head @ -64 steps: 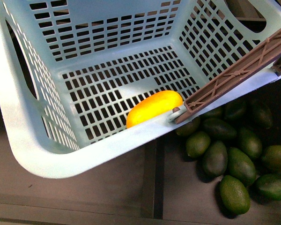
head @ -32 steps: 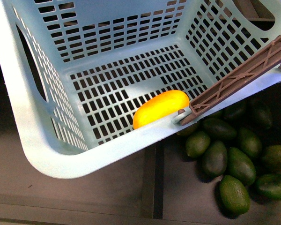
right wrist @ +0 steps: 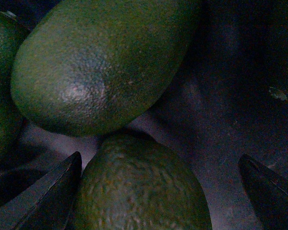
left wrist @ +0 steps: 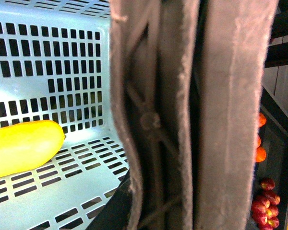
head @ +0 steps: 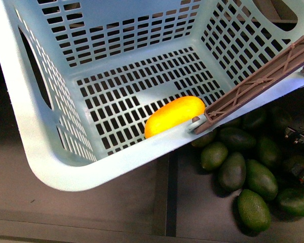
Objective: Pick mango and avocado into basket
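Mango [head: 175, 115] lies on the slotted floor of the basket [head: 55, 152], pressed against the near wall, just beside the spot where the brown handle [head: 258, 83] hinges onto the rim. From the left wrist camera I see the same yellow fruit on the basket floor, with the handle filling most of the view at very close range. I cannot make out the left gripper past it, so I cannot tell whether it is parted or clamped.

Outside the basket, close under its near-right wall, a heap of avocados [head: 245, 177] sits on a dark surface. My right gripper [head: 301, 154] is down among them at the side of the heap farthest from the basket. Its jaws are spread wide, with one avocado [right wrist: 139, 191] between the fingers [right wrist: 43, 201], just beside one tip and apart from the other; nothing is gripped. A second avocado [right wrist: 101, 62] touches the first. Beyond the basket, some small red and yellow fruit [left wrist: 269, 201] shows.
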